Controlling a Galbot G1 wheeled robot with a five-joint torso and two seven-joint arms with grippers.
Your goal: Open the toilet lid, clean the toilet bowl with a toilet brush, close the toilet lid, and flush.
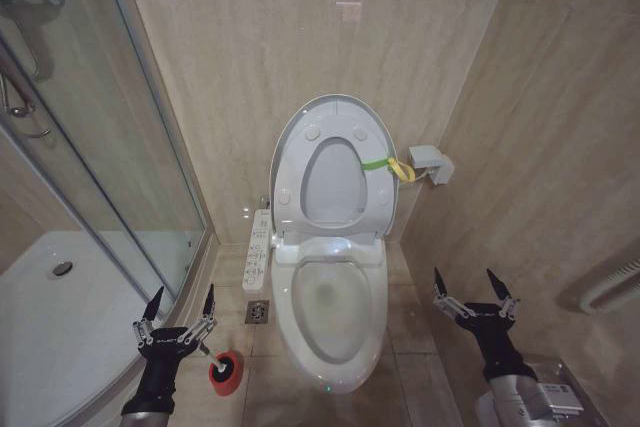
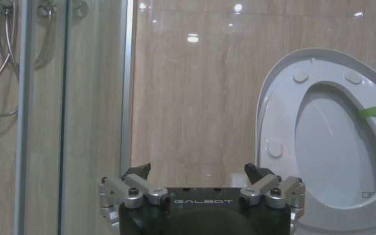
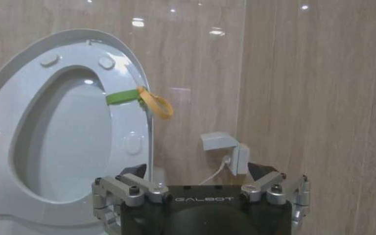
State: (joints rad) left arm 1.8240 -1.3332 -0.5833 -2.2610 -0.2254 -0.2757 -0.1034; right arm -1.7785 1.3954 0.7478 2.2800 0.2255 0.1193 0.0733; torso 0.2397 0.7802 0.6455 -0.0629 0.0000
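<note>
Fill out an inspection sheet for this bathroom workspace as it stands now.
Surface: beige tiled floor, nothing spilled.
Job's things: toilet lid raised upright against the wall, seat up with it; toilet bowl exposed; toilet brush in its red holder on the floor left of the bowl.
Clutter: nothing seen.
Grippers: left gripper empty, jaws open, above the brush; right gripper empty, jaws open, right of the bowl.
Cables: cord at the wall socket.
Surroundings: glass shower enclosure at left; control panel beside the bowl.
</note>
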